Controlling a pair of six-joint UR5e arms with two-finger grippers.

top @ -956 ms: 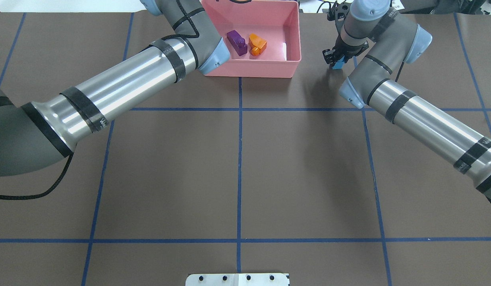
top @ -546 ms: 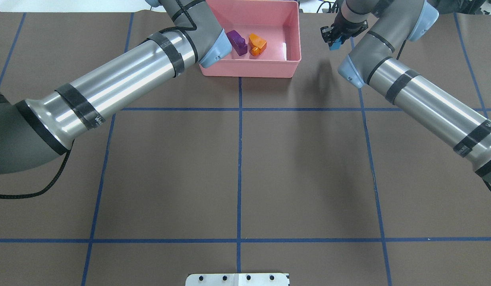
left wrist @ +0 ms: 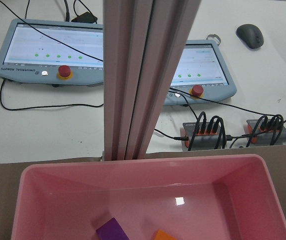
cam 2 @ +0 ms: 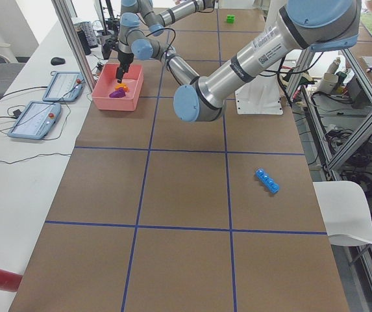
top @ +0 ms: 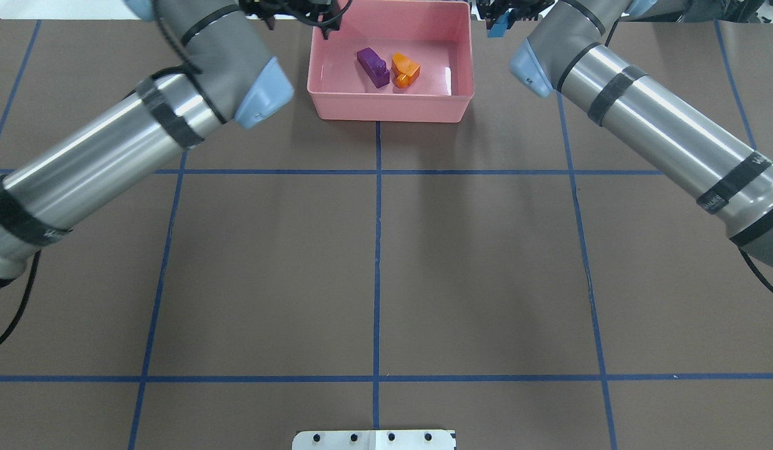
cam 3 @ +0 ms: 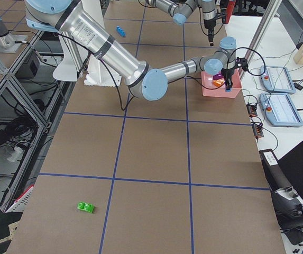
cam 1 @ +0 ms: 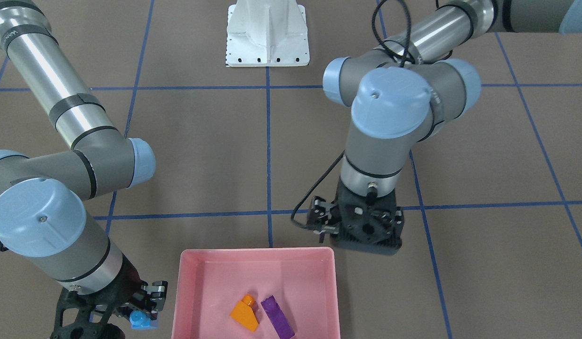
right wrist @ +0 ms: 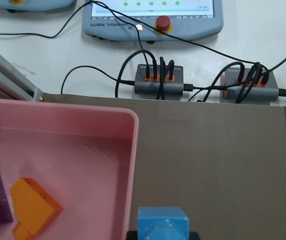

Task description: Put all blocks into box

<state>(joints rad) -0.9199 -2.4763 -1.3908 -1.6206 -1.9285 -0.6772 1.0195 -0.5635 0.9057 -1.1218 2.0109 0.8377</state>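
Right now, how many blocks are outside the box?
3. The small blue block is held in the right tool beside the box; the long blue block and the green block lie on the table, far from it. Arms could hide more.

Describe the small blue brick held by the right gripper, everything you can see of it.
The small blue brick is glossy light-blue plastic, squarish, with one round stud on top. The right gripper pinches it between its fingers, stud up and roughly level. It hangs outside the pink box, just beside a side wall, over the brown table cover, touching only the gripper.
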